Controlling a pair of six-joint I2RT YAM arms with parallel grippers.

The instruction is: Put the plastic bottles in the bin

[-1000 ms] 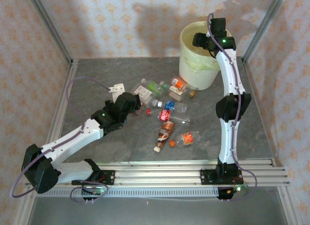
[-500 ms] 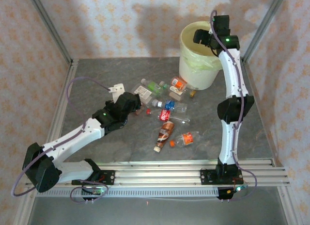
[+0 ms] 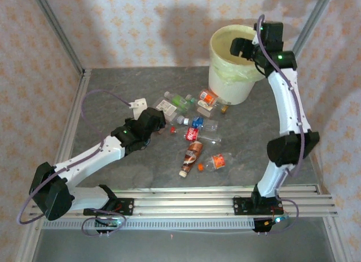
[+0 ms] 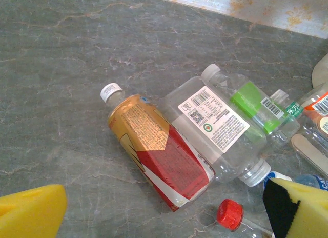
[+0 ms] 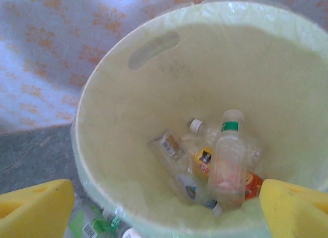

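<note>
Left tool [image 4: 164,212] wide above amber red-labelled plastic bottle [image 4: 159,153] | I'd straddle its middle before closing | right tool [image 5: 164,207] wide, empty, over round cream lined bin [image 5: 102,161]

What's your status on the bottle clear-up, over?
Left gripper open by the red-and-gold plastic bottle; right gripper open above the round cream-white bin. Several clear bottles inside it; loose bottles on the grey table. Nothing in the way.
</note>
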